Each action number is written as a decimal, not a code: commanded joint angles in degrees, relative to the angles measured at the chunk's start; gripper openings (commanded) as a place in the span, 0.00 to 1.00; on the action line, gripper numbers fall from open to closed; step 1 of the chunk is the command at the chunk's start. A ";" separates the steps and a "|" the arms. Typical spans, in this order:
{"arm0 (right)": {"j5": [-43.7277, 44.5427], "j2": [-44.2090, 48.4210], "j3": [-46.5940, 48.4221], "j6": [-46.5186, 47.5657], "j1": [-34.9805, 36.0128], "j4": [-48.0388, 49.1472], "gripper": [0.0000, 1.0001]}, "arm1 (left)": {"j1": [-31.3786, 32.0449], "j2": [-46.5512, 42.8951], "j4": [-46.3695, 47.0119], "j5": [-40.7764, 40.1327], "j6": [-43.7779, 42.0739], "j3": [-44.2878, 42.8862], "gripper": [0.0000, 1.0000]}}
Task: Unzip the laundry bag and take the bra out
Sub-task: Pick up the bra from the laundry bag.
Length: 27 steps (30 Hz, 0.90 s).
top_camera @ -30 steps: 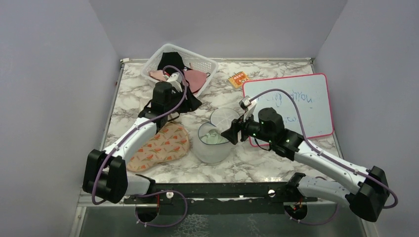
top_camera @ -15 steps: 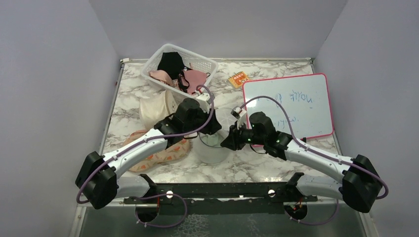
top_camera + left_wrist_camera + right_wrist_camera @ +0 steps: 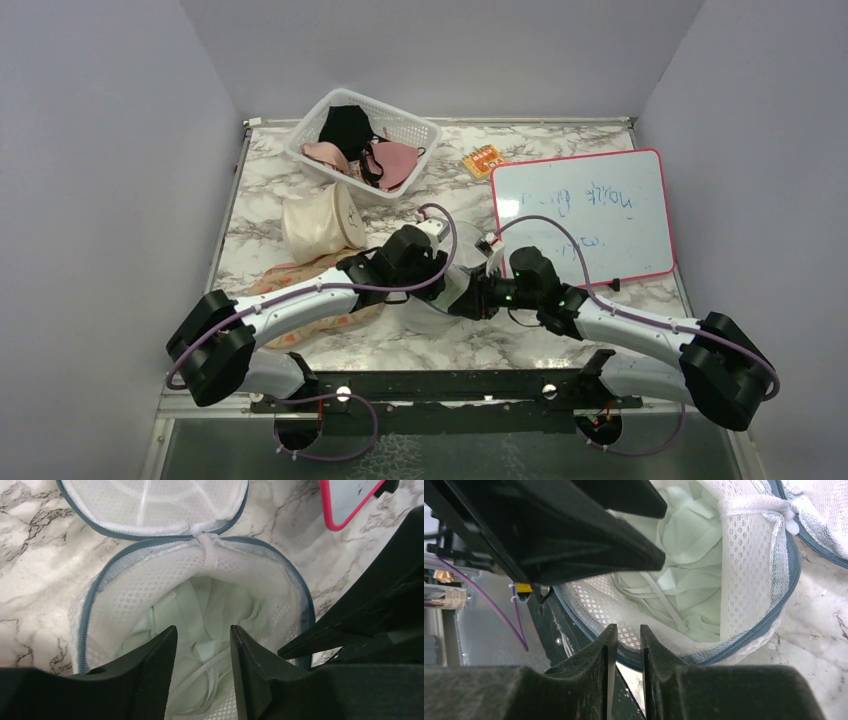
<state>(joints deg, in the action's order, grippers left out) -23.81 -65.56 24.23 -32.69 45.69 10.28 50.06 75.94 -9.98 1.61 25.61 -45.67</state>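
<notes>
— What stands around the laundry bag [image 3: 428, 318], seen from above?
— It sits near the front middle of the marble table [image 3: 560, 135], but the two arms cover most of it. The left gripper [image 3: 436, 283] and the right gripper [image 3: 470, 302] meet over it. Behind it are a white basket [image 3: 412, 128] with clothes, a cream roll bag [image 3: 315, 225], a small orange thing [image 3: 483, 160] and a whiteboard [image 3: 600, 215]. A floral pouch [image 3: 285, 275] lies half under the left arm.
— And from the left wrist?
— The bag is open and its lid [image 3: 150, 505] is folded back behind the rim. A pale green bra [image 3: 210, 605] lies inside. The left jaws stand partly open over the opening and hold nothing. The right arm [image 3: 375, 605] blocks the right side.
— From the right wrist?
— The right jaws are close together, with the near rim of the bag behind them. The left gripper fills the upper left and hides part of the bra. The fingers [image 3: 574, 685] cut off the lowest part of the rim.
</notes>
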 commanded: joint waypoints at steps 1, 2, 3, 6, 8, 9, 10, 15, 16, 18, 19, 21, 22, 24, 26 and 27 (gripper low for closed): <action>-1.93 -0.78 -1.23 -2.55 0.36 5.57 0.23 | 3.17 1.57 -1.48 -7.87 -3.20 0.62 0.39; -2.25 -1.12 -1.51 -2.89 0.40 6.14 0.24 | 3.97 2.52 -1.67 -8.84 -4.00 0.22 0.39; -2.44 -1.37 -1.75 -3.10 0.41 6.70 0.24 | 4.71 3.52 -2.03 -9.96 -4.63 -0.12 0.39; -2.51 -1.84 -1.79 -3.26 0.45 6.99 0.25 | 6.76 6.03 -3.29 -14.92 -6.07 -1.05 0.39; -2.32 -1.65 -1.65 -3.04 0.45 6.75 0.25 | 7.13 7.17 -3.19 -17.28 -7.00 -1.22 0.37; -2.21 -1.53 -1.65 -2.91 0.45 6.58 0.25 | 7.23 7.81 -3.12 -18.22 -7.40 -1.44 0.37; -2.04 -1.53 -1.70 -2.72 0.45 6.26 0.25 | 7.24 8.64 -2.83 -18.79 -7.80 -1.70 0.37; -0.39 -1.84 -1.39 -1.47 0.45 2.90 0.25 | 7.33 12.51 -1.21 -18.55 -8.11 -3.69 0.50; -0.09 -1.97 -1.31 -1.28 0.45 2.31 0.25 | 7.37 13.02 -0.77 -18.49 -7.81 -3.80 0.54; 0.71 -2.07 -1.34 -1.08 0.43 1.01 0.25 | 7.40 13.78 -0.33 -18.71 -6.89 -4.15 0.57; 1.99 -1.92 -1.34 -1.16 0.45 -0.01 0.26 | 7.42 14.06 -0.29 -18.93 -6.42 -4.16 0.58; 5.16 -1.46 -1.12 -1.41 0.45 -2.74 0.28 | 7.42 14.03 0.13 -18.90 -5.70 -3.89 0.58; 6.89 -1.45 -0.49 -1.41 0.43 -4.85 0.29 | 7.42 13.79 0.23 -18.80 -5.40 -3.68 0.57; 13.40 -1.70 1.50 -2.36 0.43 -10.47 0.33 | 7.42 12.40 0.40 -18.27 -4.70 -2.86 0.53; 17.07 -1.54 2.35 -3.32 0.41 -12.78 0.38 | 7.42 9.92 1.05 -17.92 -3.81 -1.27 0.50; 17.90 -1.24 2.19 -3.53 0.45 -12.69 0.41 | 7.42 8.27 1.42 -17.76 -3.56 -0.26 0.49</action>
<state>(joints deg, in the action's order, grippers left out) -16.10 -67.13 24.08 -35.09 45.78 4.10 57.25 89.06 -10.48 -15.07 20.05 -48.47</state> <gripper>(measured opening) 0.371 0.515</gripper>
